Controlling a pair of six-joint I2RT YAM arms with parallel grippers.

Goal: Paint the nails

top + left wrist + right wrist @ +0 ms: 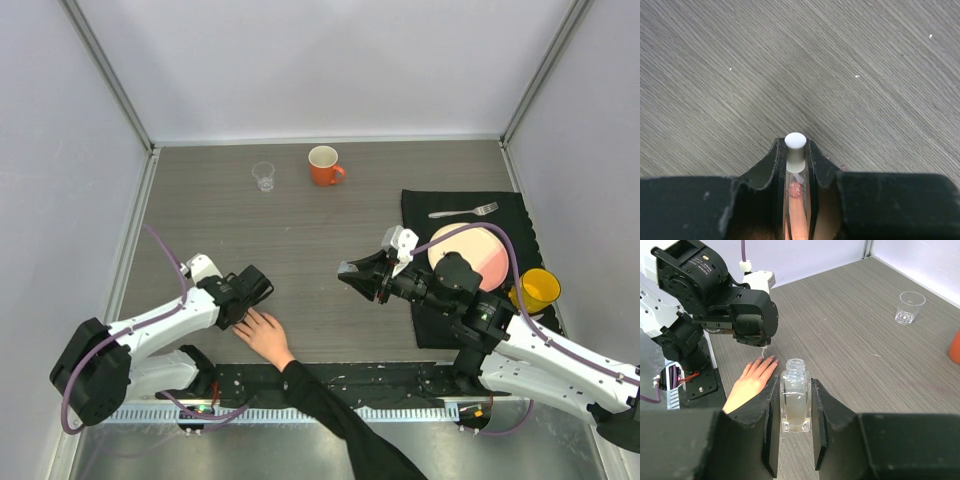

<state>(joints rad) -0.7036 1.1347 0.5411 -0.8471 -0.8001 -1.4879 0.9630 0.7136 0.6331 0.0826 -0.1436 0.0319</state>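
Note:
A bare hand (266, 336) with a black sleeve lies flat near the table's front edge, fingers spread toward the left arm. My left gripper (252, 290) hangs over the fingertips, shut on the white brush cap (795, 146). Below the cap the brush tip sits right above one pinkish nail (795, 190) of a finger. In the right wrist view the nails (771, 359) lie under my left gripper's brush (762, 351). My right gripper (793, 381) is shut on a small clear uncapped bottle (796, 400), held up above the table to the hand's right.
An orange mug (324, 165) and a clear cup (263, 176) stand at the back. A black mat (430, 210) on the right carries a fork (465, 211) and a pink plate (478, 250). A yellow cup (538, 290) sits beside my right arm.

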